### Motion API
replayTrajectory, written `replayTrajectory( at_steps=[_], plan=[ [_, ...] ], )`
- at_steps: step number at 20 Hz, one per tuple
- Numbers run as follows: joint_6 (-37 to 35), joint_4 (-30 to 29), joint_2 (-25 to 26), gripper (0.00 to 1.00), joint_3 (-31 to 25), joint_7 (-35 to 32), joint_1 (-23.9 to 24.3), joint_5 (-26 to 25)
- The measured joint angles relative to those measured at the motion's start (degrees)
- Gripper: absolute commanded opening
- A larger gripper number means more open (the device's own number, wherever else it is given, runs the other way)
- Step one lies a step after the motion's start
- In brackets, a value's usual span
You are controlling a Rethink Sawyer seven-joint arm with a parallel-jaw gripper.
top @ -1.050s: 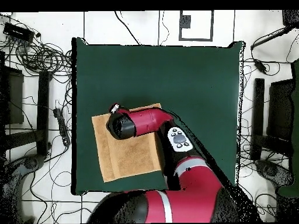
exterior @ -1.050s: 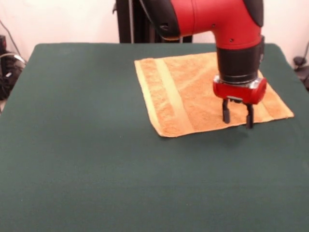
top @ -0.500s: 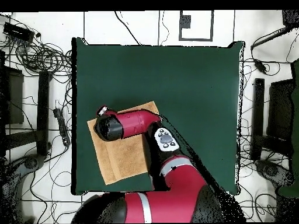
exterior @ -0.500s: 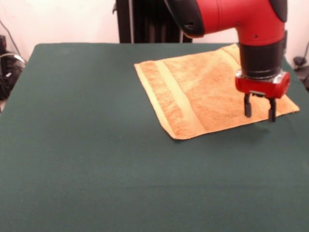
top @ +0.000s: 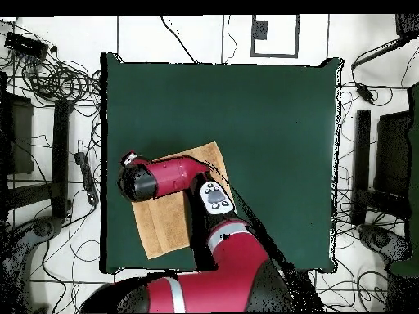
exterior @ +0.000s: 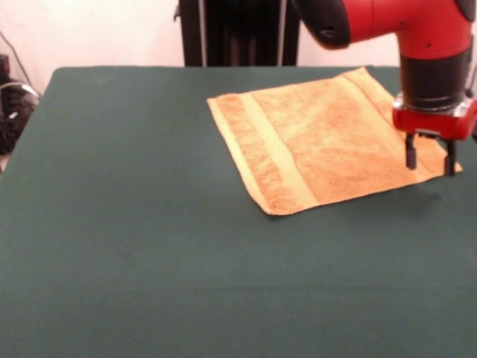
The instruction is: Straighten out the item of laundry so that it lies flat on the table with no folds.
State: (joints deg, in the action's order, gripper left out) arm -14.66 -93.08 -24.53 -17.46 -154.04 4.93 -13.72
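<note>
— Since a second ago, what is shifting?
— Gripper (exterior: 429,158) is sliding right past the towel (exterior: 320,142), whose right corner is lying further right now.
— Pose?
— Arm (top: 168,177) is reaching down vertically, fingers (exterior: 411,152) spread and empty above that corner.
— Surroundings?
— Towel is lying flat on the table (exterior: 149,246); cables (top: 49,74) are trailing over the floor.

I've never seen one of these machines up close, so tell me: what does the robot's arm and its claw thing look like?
The arm is thick, rounded and glossy red, with black sections at the joints and a black cylinder for a wrist. Below that sits a red collar carrying the gripper: two short, dark, straight fingers pointing down. From overhead, a pale oval panel with small dark buttons sits on the arm.
</note>
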Motion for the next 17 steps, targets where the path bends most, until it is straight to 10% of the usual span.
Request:
replayTrajectory(
  at_steps=[17],
  plan=[
    [1.1,-4.3,-8.7,1.0,16.7,0.0,-11.9,-2.4]
  ],
)
